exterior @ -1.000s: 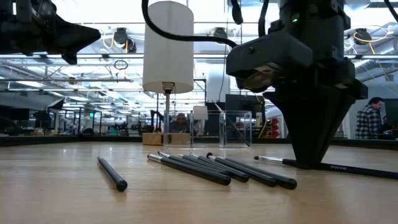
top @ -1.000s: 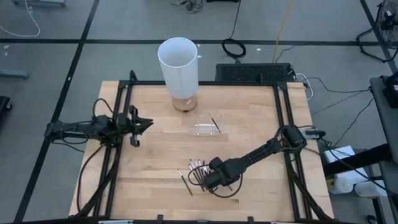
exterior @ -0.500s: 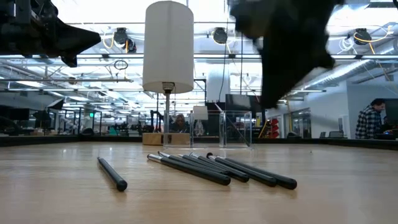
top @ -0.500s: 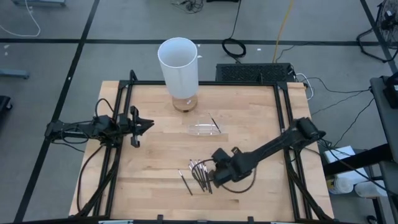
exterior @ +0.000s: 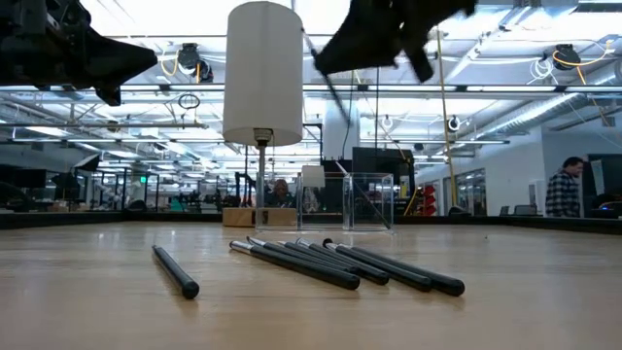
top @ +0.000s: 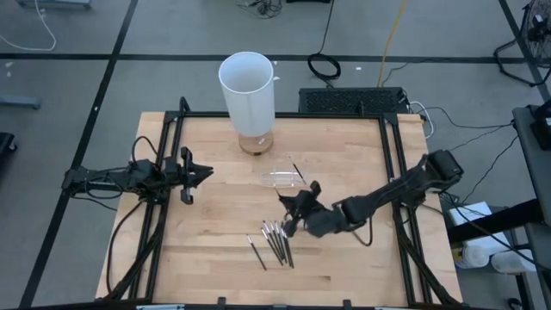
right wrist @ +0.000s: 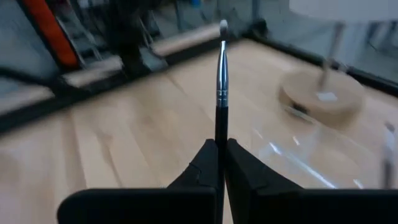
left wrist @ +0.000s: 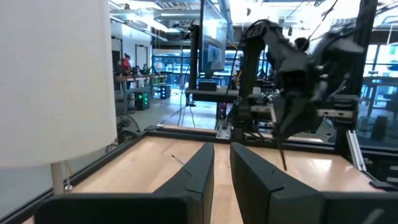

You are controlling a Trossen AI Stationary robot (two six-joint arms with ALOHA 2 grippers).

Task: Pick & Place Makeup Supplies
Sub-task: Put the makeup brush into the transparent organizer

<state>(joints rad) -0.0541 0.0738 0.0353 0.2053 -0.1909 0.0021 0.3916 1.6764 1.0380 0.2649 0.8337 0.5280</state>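
Carry step in hand: your right gripper (right wrist: pixel 219 149) clamped one makeup brush (right wrist: pixel 221 81), lifted near table (top: pixel 207 250) middle. Next: lower it into clear tray (top: pixel 282 179). Left gripper (top: pixel 196 175) waited at left edge, fingers narrowly apart, holding nothing.

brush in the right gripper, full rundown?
The brush is a thin dark stick with a silvery metal band and a small pale tip. The right gripper is shut on the middle of its handle, so it sticks out straight past the fingers, clear of the table. In the high view it hangs between the clear tray and the sticks left on the wood. Nothing else touches it.
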